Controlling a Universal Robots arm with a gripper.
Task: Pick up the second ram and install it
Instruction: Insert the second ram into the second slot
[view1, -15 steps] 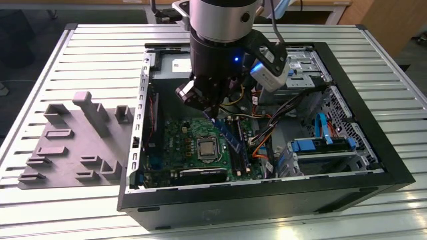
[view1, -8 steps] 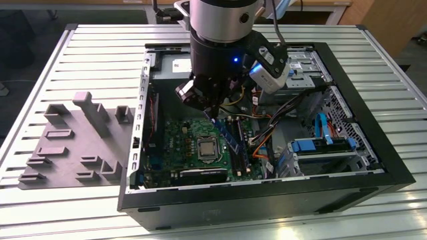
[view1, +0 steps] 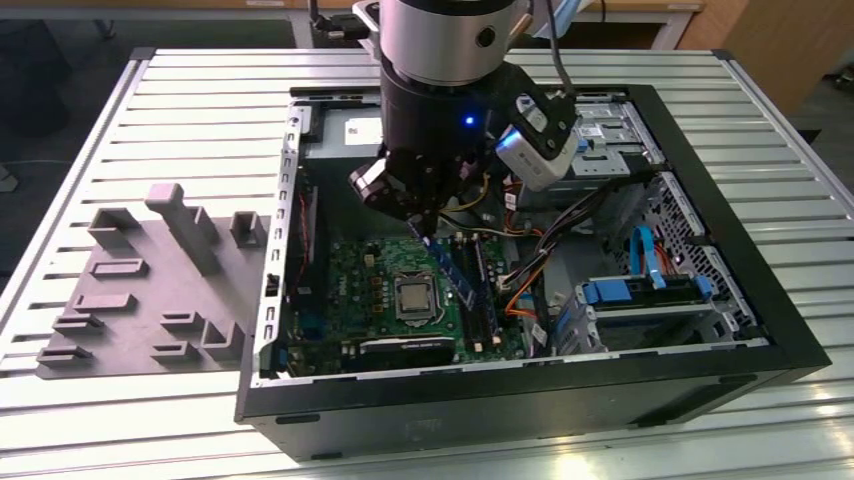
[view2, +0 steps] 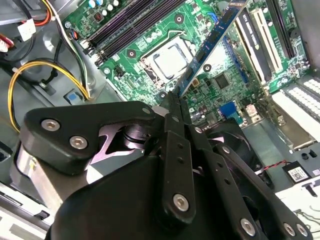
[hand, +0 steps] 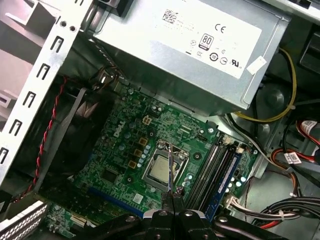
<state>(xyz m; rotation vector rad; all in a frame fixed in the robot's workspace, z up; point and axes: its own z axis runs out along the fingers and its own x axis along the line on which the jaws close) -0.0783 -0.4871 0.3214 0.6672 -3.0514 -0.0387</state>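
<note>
Black metal gripper (view2: 176, 102) clamped on long flat dark-blue circuit-board ram stick (view2: 210, 47), tilted over glossy green motherboard (view2: 197, 17), boxy black computer case (view1: 534, 415)

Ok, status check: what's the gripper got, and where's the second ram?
Gripper shut on the second ram. Ram slanted over the motherboard, not in a slot. Cables to the exterior view's right, apart from it.

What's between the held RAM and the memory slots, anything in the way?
Nothing visible. The hand holds the second ram above the motherboard. The memory slots lie uncovered, with cables off to their side, not across them.
</note>
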